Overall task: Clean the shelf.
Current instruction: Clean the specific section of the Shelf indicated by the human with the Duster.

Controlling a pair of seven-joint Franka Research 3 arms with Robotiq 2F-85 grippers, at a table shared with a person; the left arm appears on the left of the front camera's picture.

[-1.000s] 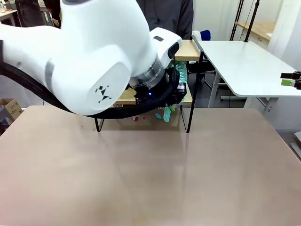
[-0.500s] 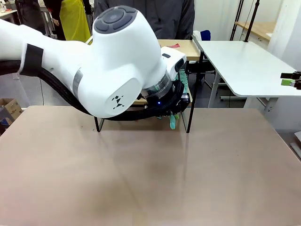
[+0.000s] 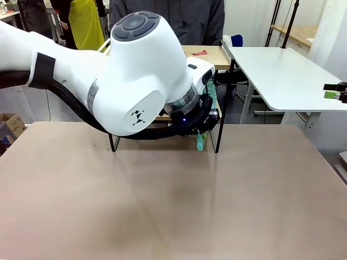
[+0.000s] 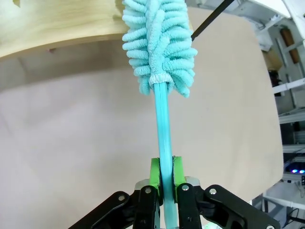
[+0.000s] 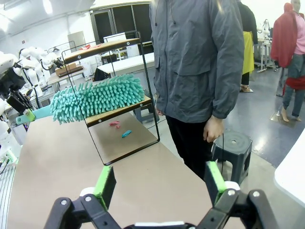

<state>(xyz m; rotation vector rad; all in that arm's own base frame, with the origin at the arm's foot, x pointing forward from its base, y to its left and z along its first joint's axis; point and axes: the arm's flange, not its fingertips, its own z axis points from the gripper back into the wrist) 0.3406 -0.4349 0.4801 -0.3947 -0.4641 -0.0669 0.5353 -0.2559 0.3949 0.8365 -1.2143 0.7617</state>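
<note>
Teal duster (image 4: 159, 43) clamped in left claw (image 4: 166, 170), seemingly touching shelf (image 4: 57, 21) ahead; right claw (image 5: 160, 183) agape.

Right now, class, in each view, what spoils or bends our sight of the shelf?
Front view: the left arm hides most of the shelf. Left wrist view: the duster is sharp, the shelf's board edge bows. Right wrist view: ceiling lights glare top left.

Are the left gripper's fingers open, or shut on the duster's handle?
Shut. In the left wrist view, both green fingers press the duster's teal handle between them.
</note>
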